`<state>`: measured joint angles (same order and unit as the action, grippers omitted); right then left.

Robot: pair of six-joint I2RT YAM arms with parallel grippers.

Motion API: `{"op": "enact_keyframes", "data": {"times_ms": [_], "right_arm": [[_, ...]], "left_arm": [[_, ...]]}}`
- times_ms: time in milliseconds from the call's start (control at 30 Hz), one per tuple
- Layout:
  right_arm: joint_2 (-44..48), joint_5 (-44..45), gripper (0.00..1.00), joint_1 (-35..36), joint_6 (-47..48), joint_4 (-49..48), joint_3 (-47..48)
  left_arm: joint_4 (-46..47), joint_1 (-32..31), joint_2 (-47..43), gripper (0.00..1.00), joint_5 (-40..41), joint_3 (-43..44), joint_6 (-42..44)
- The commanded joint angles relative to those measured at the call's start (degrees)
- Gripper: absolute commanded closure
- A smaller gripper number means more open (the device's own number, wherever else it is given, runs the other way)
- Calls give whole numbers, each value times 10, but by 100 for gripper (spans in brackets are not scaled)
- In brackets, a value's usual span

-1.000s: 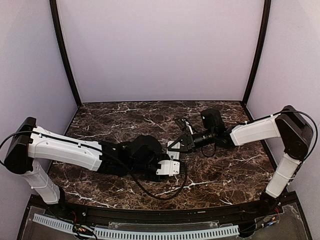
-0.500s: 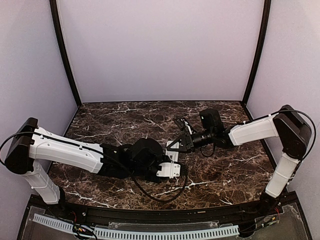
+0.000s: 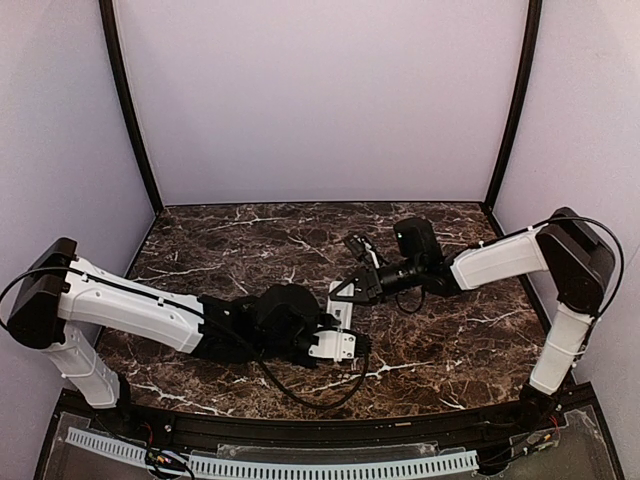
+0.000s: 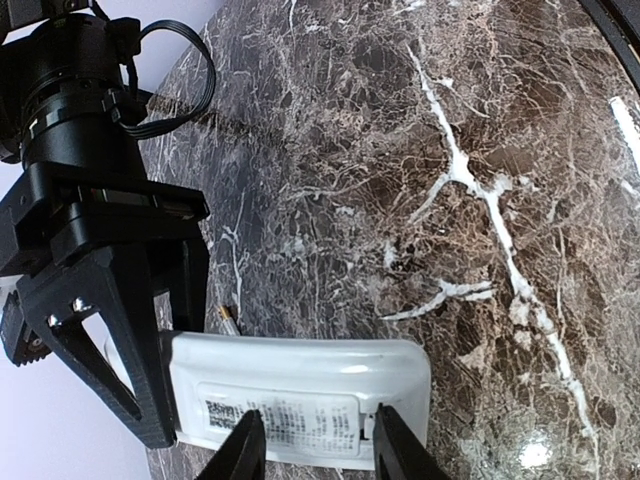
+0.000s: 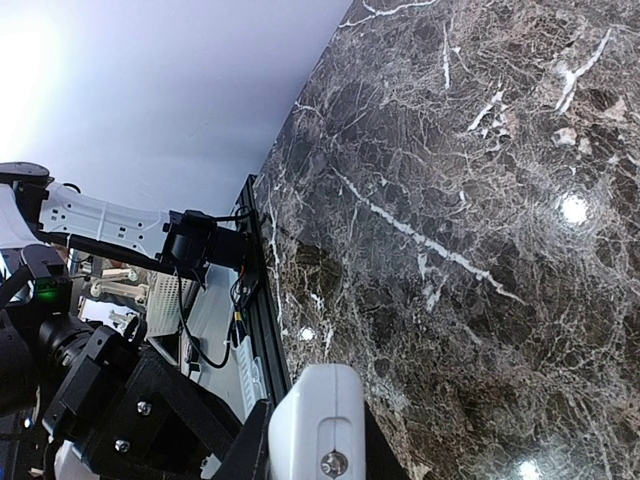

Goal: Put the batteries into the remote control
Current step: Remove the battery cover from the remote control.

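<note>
Left gripper (image 4: 310,450): your part-open fingers are at remote control's battery side, spread along its length, label side facing wrist camera, held above marble table (image 3: 450,340) at centre. Remote looking light, rigid, smooth plastic; likely slippery. Left arm lying low, stretching rightward. Right gripper (image 3: 341,291): fingers pressed together on remote's other end, forearm reaching leftward, wrist level.

Dark marble table (image 3: 440,350) (perhaps bare)
</note>
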<state>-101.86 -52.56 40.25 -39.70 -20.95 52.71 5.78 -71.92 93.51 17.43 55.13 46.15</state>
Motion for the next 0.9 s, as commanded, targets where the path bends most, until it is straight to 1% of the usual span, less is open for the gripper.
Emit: {"op": "enact_keyframes", "data": {"times_ms": [0, 233, 500, 700, 800, 867], "right_arm": [[-14, -21, 100, 19, -12, 2, 21], [-25, -13, 100, 18, -7, 22, 37], [-30, -13, 100, 16, -12, 19, 39], [-28, -16, 100, 13, -11, 21, 40], [-27, -16, 100, 13, -14, 19, 39], [-28, -19, 100, 13, -18, 16, 39]], "left_arm": [[40, 6, -33, 63, 27, -7, 12], [39, 6, -50, 63, 20, -9, 11], [24, 6, -64, 63, 19, -18, 10], [-21, 6, -78, 55, -34, -32, -19], [-33, 6, -75, 47, -65, -30, -32], [-41, 6, -65, 45, -67, -24, -35]]}}
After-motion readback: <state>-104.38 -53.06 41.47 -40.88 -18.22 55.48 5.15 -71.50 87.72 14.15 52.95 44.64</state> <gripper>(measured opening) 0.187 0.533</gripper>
